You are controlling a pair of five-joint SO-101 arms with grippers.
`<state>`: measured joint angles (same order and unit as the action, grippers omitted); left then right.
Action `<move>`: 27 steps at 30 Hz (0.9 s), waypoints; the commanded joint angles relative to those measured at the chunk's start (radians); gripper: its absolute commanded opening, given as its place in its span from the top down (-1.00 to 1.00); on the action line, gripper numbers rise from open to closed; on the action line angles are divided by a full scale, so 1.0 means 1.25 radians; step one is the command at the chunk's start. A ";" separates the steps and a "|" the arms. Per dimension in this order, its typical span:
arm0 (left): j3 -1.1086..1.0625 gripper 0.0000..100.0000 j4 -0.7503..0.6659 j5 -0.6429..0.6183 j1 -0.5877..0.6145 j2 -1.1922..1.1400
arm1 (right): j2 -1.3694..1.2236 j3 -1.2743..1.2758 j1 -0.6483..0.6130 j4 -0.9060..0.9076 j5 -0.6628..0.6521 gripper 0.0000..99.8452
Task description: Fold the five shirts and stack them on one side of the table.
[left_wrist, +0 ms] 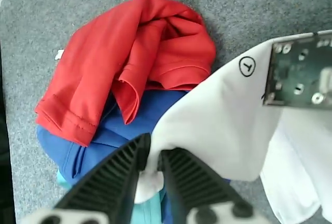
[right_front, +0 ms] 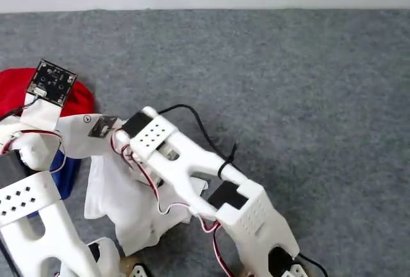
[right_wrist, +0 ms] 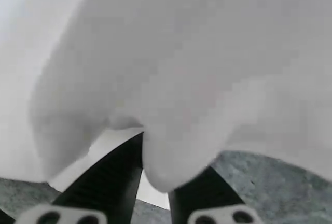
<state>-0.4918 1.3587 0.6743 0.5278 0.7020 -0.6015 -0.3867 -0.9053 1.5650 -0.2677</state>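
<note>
Apparently clamped on white shirt [left_wrist: 218, 115], left gripper [left_wrist: 153, 150]

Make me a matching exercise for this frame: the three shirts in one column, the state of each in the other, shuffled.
Things:
1. red shirt
2. blue shirt
3. white shirt

States:
A. pinched by the left gripper and the right gripper
B. crumpled, lying over the blue shirt
C. partly covered by the red shirt

Pairs: 1-B, 2-C, 3-A
</note>
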 commanded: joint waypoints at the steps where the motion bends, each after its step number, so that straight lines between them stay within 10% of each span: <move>1: 0.003 0.97 -0.020 0.005 0.002 0.001 | 0.069 -0.058 0.030 0.023 -0.033 0.98; 14: 0.105 0.97 -0.015 0.001 -0.005 0.002 | 0.322 -0.059 0.161 0.182 -0.157 0.98; 27: 0.382 0.97 0.065 0.000 -0.320 0.001 | 0.749 -0.059 0.430 0.139 -0.481 0.98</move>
<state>-0.1143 1.4385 0.6743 0.2117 0.7020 0.2041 -0.4127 -0.4511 1.7492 -0.7910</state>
